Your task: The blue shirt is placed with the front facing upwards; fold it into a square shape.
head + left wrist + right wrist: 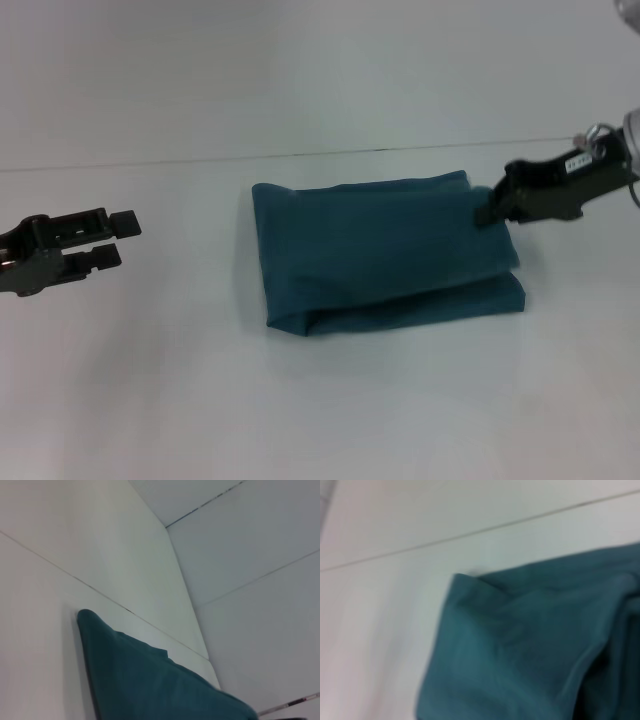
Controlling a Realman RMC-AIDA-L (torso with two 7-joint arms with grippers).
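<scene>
The white table (320, 420) fills nearly the whole head view, with a thin dark seam running across its upper part. On it, just right of centre, lies the blue shirt (385, 250), already folded into a compact, roughly rectangular bundle: its fold edge runs along the left side, and a lower layer sticks out a little at the lower right corner. The right tool (490, 210) sits at the bundle's upper right edge, touching the cloth; it is pinching the fabric. The left tool (115, 240) hangs at the left edge of the frame, well apart from the shirt, its fingers spread and empty. The step in hand looks like finishing or tidying the last fold (the shape is wider than tall, so not quite square yet). To do it well, the right side should be settled flat without dragging the top layer askew. Bare table lies all around the bundle, widest on the left and along the bottom.
</scene>
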